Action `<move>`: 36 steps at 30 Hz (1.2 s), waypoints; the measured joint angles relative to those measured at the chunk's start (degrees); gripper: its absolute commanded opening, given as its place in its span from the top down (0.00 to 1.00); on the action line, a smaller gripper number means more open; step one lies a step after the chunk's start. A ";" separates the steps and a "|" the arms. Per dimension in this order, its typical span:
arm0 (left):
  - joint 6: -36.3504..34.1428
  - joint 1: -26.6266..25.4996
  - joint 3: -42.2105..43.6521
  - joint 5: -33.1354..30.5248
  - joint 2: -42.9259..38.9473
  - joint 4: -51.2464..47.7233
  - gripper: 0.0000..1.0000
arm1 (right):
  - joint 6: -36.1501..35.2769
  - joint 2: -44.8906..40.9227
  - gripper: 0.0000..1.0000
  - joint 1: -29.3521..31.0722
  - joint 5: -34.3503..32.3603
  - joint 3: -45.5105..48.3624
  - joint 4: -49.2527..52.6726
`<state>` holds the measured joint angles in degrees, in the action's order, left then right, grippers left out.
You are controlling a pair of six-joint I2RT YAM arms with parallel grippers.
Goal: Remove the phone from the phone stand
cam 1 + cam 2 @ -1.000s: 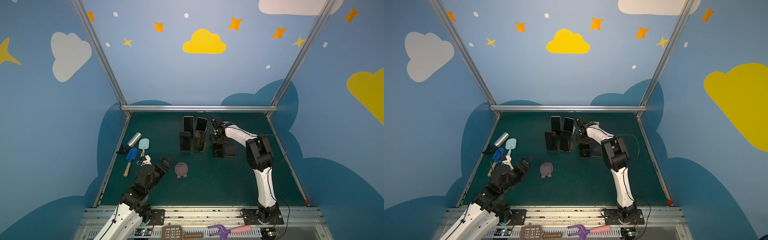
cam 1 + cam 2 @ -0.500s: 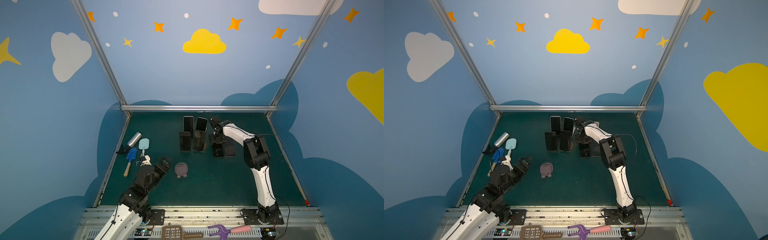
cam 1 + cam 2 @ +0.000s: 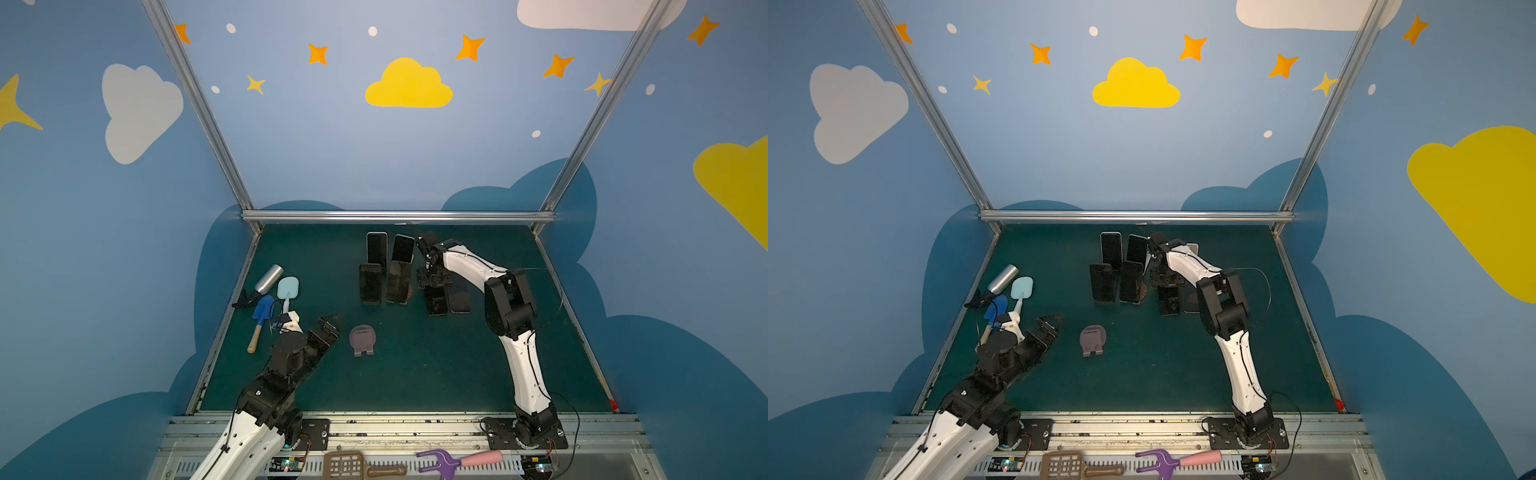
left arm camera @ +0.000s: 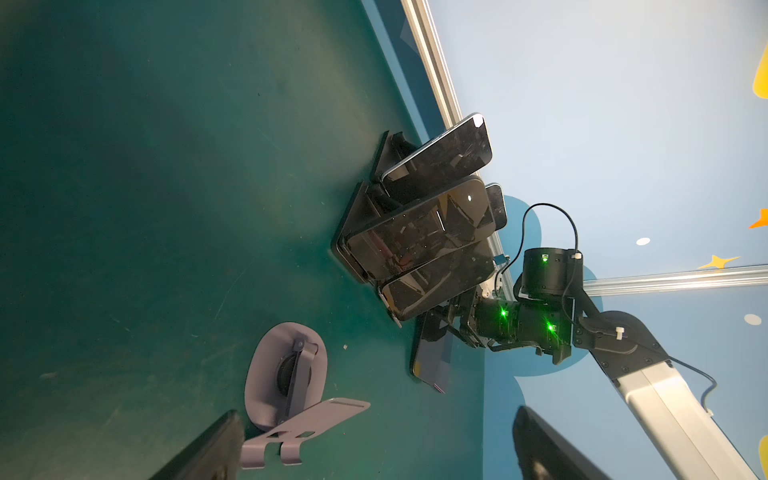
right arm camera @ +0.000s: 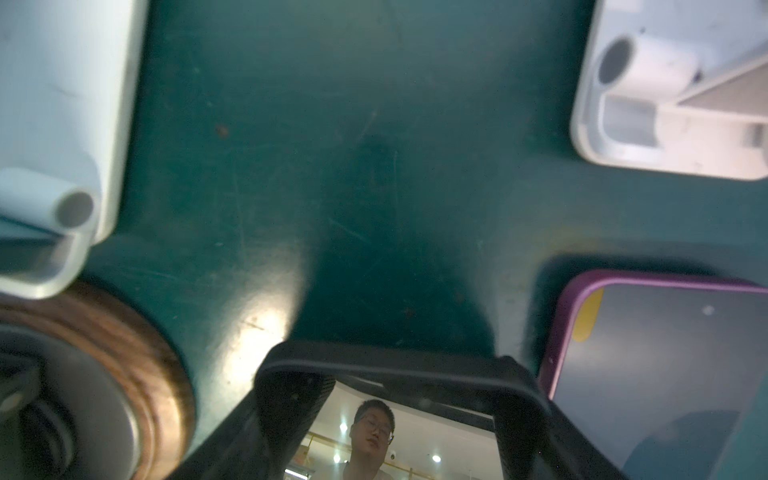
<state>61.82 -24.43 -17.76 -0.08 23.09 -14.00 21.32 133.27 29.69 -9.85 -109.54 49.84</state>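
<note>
My right gripper [image 3: 433,283] [image 5: 395,395] is shut on the top end of a black-cased phone [image 3: 435,301] [image 5: 399,440]. One finger presses on each long side of it. In the left wrist view this phone [image 4: 432,361] slants down, its lower end on the green mat, clear of any stand. Several more phones lean in black phone stands [image 3: 370,284] just left of it. A mauve phone stand [image 3: 362,338] [image 4: 286,370] sits empty near the front. My left gripper [image 3: 330,326] [image 4: 374,457] hovers open beside it, holding nothing.
A purple-cased phone [image 3: 459,297] [image 5: 665,374] lies flat right of the held one. Two white stands [image 5: 62,124] [image 5: 685,83] and a round wooden base [image 5: 124,332] crowd the right gripper. A metal bottle [image 3: 268,278], blue shovel [image 3: 262,311] and pale spatula [image 3: 287,286] lie at the left.
The right arm's elbow and wrist have shifted slightly to the left while the gripper stays at the black-cased phone. The left arm has not moved.
</note>
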 measured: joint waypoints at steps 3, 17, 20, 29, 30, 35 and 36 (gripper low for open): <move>0.02 0.00 0.00 0.00 0.00 0.00 0.00 | 0.55 0.17 0.24 0.17 -0.59 -0.33 0.46; -0.02 0.00 -0.15 0.00 -1.75 -2.49 0.00 | 1.18 -0.13 0.23 -0.63 1.92 0.48 -0.31; 0.00 0.00 -0.33 -0.02 -2.32 -2.99 0.00 | 1.22 -0.11 0.23 -0.98 2.84 0.48 -0.31; 0.00 0.00 -0.35 -0.02 -2.69 -3.19 0.00 | 1.16 -0.11 0.21 -1.22 3.54 0.48 -0.28; 0.00 0.00 -0.35 -0.02 -2.69 -3.19 0.00 | 1.16 -0.11 0.21 -1.22 3.61 0.48 -0.26; 0.00 0.00 -0.35 -0.02 -2.69 -3.17 0.00 | 1.16 -0.13 0.21 -1.33 3.87 0.48 -0.24; 0.00 0.00 -0.35 -0.02 -2.69 -3.17 0.00 | 1.16 -0.13 0.22 -1.38 3.93 0.48 -0.24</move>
<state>61.82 -24.43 -18.11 -0.10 20.40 -17.17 22.48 133.14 28.32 -5.91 -109.06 49.60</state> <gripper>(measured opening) 0.998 0.787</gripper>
